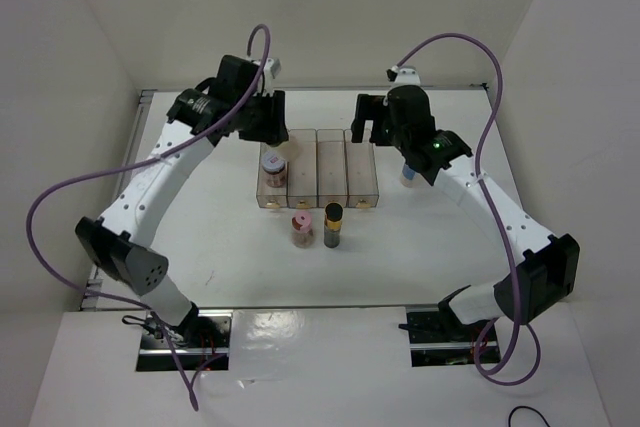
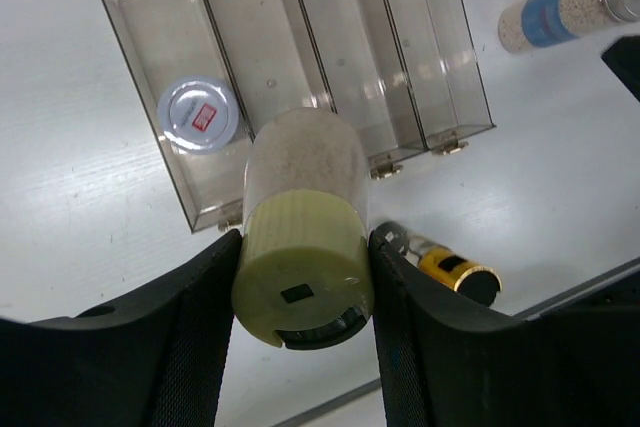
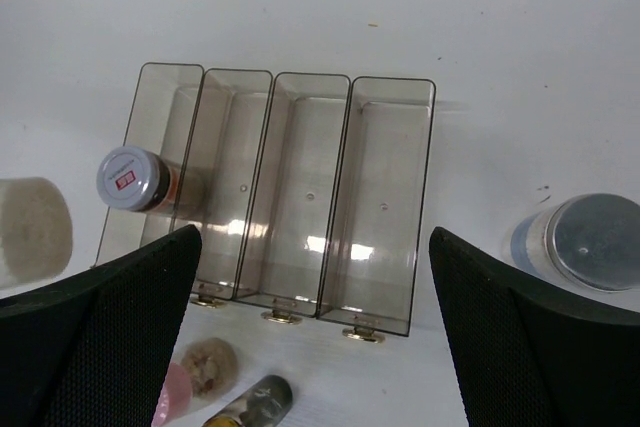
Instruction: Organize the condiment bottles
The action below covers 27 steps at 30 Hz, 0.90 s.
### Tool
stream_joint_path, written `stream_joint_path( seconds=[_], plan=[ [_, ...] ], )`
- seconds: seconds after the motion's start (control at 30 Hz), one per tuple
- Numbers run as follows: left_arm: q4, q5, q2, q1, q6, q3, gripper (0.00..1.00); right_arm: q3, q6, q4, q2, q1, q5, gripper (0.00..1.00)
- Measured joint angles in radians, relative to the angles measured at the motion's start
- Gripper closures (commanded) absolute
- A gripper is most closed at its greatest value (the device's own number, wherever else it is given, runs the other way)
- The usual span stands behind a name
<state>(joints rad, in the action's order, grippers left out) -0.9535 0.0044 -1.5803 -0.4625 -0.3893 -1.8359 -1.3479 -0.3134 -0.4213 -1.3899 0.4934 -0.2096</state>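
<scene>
L gripper pinches cream jar at its lid, over the 4-bay rack. R gripper is spread, nothing in it. 5 jars total: grey-lidded jar in the 9 o'clock end bay, pink-lidded jar & dark slim jar at rack's 6, blue-label jar at 3. Walls bound table at 9, 12, 3.

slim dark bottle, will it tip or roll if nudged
Probably tips easily: the slim dark bottle stands upright, tall for its narrow base. Once down, its round body would likely roll. The pink-lidded jar beside it might get knocked.
</scene>
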Motion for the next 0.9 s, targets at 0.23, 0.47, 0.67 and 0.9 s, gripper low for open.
stream_joint_path(
  seconds=[0.23,0.47,0.67,0.9],
  plan=[
    [0.036,-0.007,-0.222,0.000,0.026,-0.079,0.65,0.000,0.005,-0.009,0.000,-0.040,-0.004,0.01],
    [0.047,-0.032,-0.383,-0.007,0.048,-0.177,0.64,0.000,0.008,-0.022,0.000,-0.069,-0.004,0.01],
    [0.062,-0.054,-0.481,-0.010,0.053,-0.300,0.64,0.000,0.008,-0.024,0.000,-0.083,-0.004,0.01],
    [0.052,-0.109,-0.560,-0.011,0.073,-0.311,0.64,0.000,0.020,-0.025,0.000,-0.111,-0.003,0.01]
  ],
)
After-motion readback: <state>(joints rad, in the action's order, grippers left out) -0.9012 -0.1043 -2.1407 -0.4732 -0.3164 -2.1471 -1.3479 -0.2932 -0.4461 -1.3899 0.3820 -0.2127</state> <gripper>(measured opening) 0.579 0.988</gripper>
